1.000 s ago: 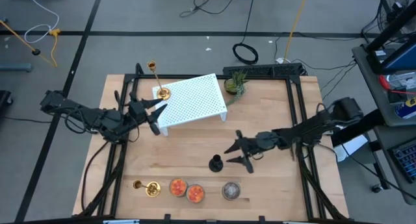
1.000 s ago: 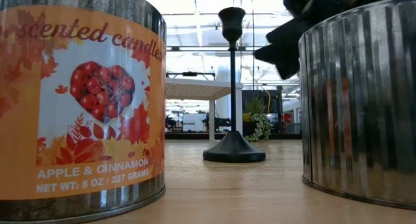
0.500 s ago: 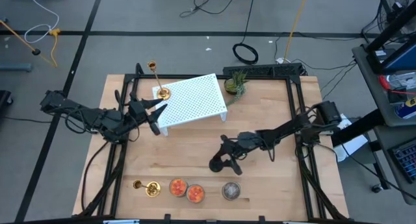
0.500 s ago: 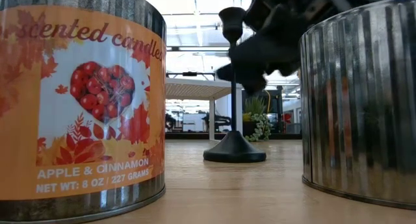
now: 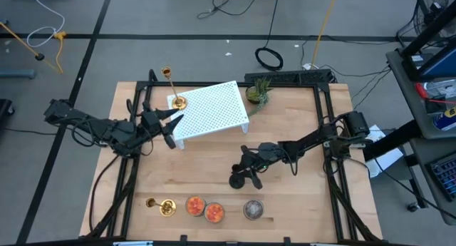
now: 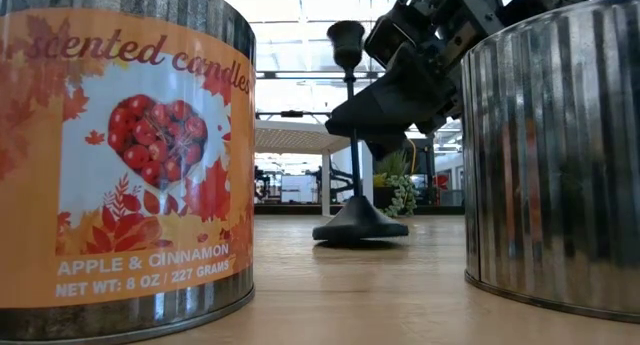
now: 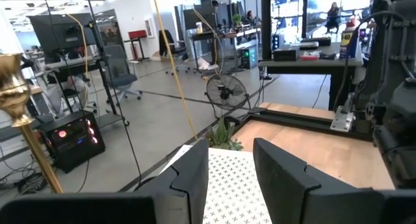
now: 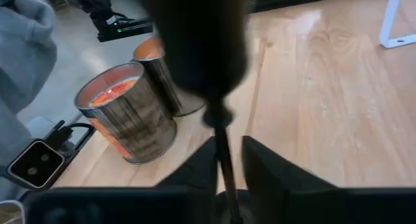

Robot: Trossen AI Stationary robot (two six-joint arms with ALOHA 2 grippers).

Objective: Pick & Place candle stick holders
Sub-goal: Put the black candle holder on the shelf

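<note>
At lower centre we see the right gripper [image 5: 247,176] pinching the black holder's [image 5: 236,180] stem. The holder is tilted. The left gripper [image 5: 171,130], jaws apart and empty, waits at centre left.

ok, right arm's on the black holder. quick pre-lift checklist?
1. Right tool closed on black holder stem: ok, fingers flank the stem.
2. Holder upright: not ok, tilted, base edge off the table.
3. Candle tins clear of the holder: ok.
4. Left tool out of the way: ok, open beside the white rack.
5. Grip firmness: cannot tell.
</note>
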